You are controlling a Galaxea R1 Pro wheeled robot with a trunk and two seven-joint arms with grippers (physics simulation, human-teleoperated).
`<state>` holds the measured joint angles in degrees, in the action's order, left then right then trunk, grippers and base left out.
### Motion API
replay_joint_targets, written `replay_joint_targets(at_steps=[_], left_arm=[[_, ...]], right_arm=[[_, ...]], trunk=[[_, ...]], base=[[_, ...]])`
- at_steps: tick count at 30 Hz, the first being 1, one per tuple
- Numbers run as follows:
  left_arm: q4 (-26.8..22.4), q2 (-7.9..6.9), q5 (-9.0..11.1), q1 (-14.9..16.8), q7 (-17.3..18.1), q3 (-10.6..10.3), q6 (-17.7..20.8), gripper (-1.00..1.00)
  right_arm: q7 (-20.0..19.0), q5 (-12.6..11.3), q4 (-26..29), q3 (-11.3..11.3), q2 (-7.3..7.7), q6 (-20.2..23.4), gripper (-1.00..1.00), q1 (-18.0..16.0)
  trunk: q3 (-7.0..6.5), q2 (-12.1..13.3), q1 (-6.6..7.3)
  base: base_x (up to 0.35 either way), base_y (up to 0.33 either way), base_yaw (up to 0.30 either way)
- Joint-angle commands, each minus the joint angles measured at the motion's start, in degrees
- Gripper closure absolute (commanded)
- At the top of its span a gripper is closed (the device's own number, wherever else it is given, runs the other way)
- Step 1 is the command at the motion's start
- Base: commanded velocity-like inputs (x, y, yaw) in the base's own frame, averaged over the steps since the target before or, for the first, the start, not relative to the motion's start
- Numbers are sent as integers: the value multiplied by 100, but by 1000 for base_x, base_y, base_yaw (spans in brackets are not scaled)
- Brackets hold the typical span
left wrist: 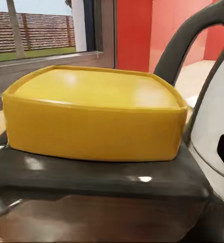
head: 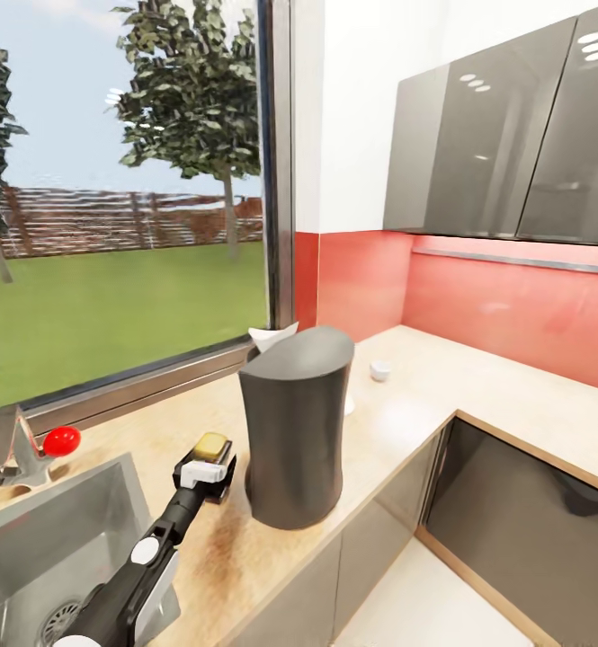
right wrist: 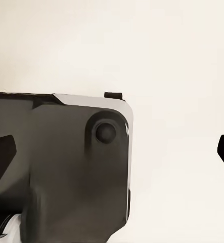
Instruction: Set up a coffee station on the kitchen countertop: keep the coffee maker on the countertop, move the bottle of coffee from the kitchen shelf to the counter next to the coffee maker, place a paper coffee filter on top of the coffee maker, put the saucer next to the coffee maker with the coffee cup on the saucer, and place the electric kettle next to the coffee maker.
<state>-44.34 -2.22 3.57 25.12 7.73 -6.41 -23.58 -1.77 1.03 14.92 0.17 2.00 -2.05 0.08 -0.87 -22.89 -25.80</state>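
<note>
My left tool [head: 210,465] sits low on the desk [head: 406,409] at the kettle's [head: 294,427] 9 o'clock, spread or pinching the yellow-lidded coffee jar I cannot tell; cup [head: 380,370] beyond.

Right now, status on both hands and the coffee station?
Left hand low at counter, beside coffee maker; open or shut unclear. Yellow coffee jar lid close before left wrist camera. Small white cup behind coffee maker, on counter.
</note>
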Motion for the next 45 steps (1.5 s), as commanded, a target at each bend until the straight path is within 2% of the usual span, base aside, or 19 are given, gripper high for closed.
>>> replay_joint_targets(at_steps=[1, 11, 25, 35, 39, 45], left_arm=[[4, -5, 38, 1, 14, -13, -13, -100], [4, 2, 44, 1, 9, -9, -15, -100], [4, 3, 38, 1, 9, -5, -9, -100], [4, 3, 57, -5, 12, -6, -16, -100], [-48, 2, 48, -149, 17, -24, -26, -100], [-57, 3, 47, -181, 27, -34, -24, -100]], right_arm=[[-16, 13, 0, 0, 2, -14, -100, 1], [-16, 12, 9, 4, 0, -14, -100, 1], [-16, 13, 10, 3, 2, -14, -100, 1], [-16, 16, 10, 1, 2, -14, -100, 1], [-16, 13, 10, 1, 2, -14, -100, 1], [-16, 14, 10, 0, 2, -14, -100, 1]], trunk=[[1, -3, 1], [1, -3, 1], [1, -3, 1], [1, -3, 1], [1, -3, 1], [1, -3, 1]], base=[[-281, 0, 0], [-116, 0, 0], [-290, -75, 0], [-22, -4, 65], [0, 0, 132], [0, 0, 10]])
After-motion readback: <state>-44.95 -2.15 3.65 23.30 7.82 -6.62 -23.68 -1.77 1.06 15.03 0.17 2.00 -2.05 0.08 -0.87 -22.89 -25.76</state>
